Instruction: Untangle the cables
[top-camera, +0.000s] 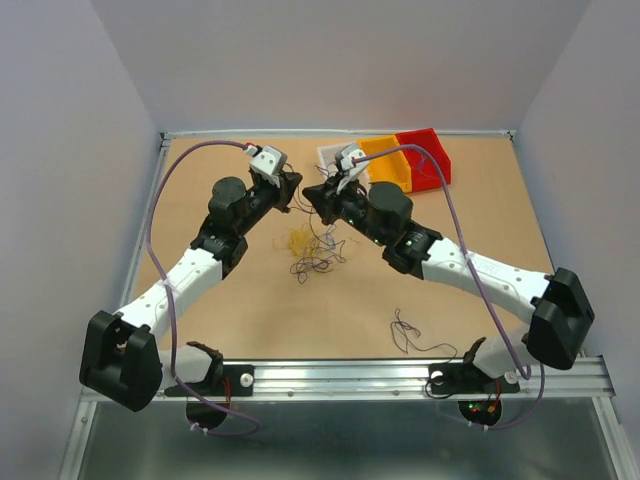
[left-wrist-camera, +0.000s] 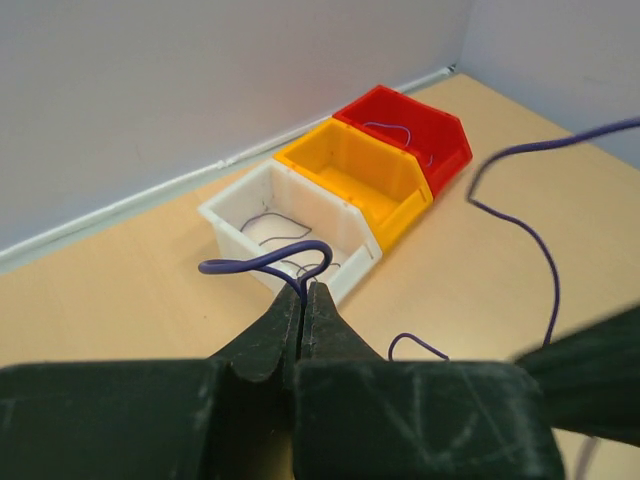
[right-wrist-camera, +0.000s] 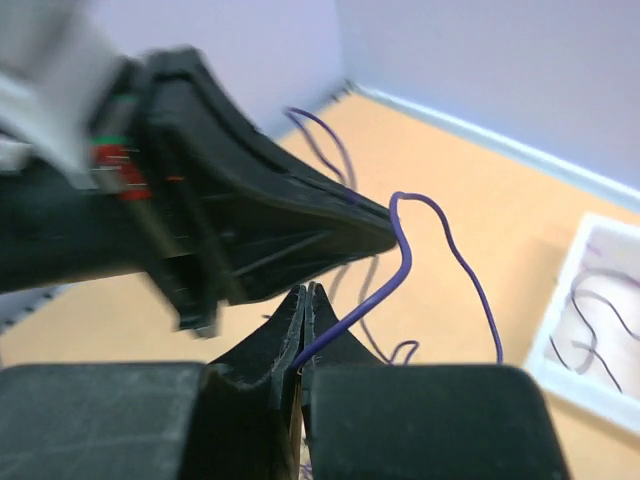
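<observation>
The cables are a loose clump (top-camera: 312, 252) of thin dark and yellow wires on the table, below where the two grippers meet. My left gripper (top-camera: 292, 192) is shut on a thin purple wire (left-wrist-camera: 268, 262) that loops out of its tips (left-wrist-camera: 304, 290). My right gripper (top-camera: 309, 192) is shut on a purple wire (right-wrist-camera: 392, 275) that runs from between its jaws (right-wrist-camera: 306, 292) up to the tip of the left gripper (right-wrist-camera: 380, 226). Both grippers are raised above the table, tip to tip. Another dark wire (top-camera: 415, 337) lies alone near the front.
A white bin (top-camera: 331, 156), a yellow bin (top-camera: 385, 162) and a red bin (top-camera: 427, 155) stand in a row at the back. Thin wires lie in the white bin (left-wrist-camera: 285, 228) and the red bin (left-wrist-camera: 405, 130). A thick lilac arm cable (left-wrist-camera: 545, 260) hangs at right.
</observation>
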